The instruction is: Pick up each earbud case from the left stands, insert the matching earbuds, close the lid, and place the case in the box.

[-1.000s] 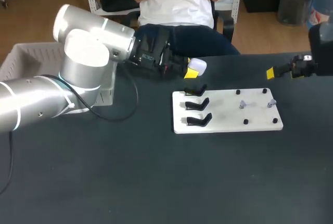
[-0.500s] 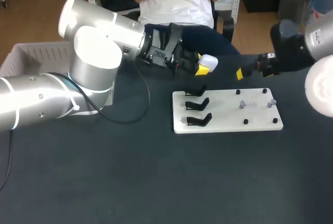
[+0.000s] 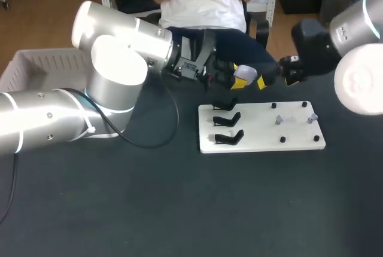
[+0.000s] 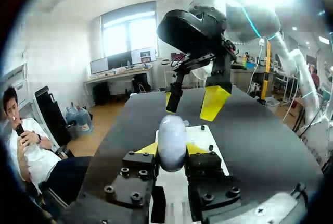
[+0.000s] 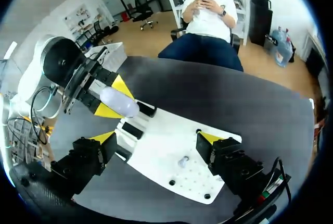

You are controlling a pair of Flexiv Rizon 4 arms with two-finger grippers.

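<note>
The dark table (image 3: 179,209) carries a white board (image 3: 263,134) with black stands (image 3: 228,137).

One earbud case (image 3: 245,74) is clamped between the fingers of the left gripper (image 4: 171,150). Under the spread fingers of the right gripper (image 5: 156,139) lies one white board (image 3: 257,144). It carries three black stands (image 3: 227,119), two small earbuds (image 3: 278,120) and four black pegs (image 3: 282,140). One pale box (image 3: 36,66) sits well apart from both pairs of fingers.
</note>
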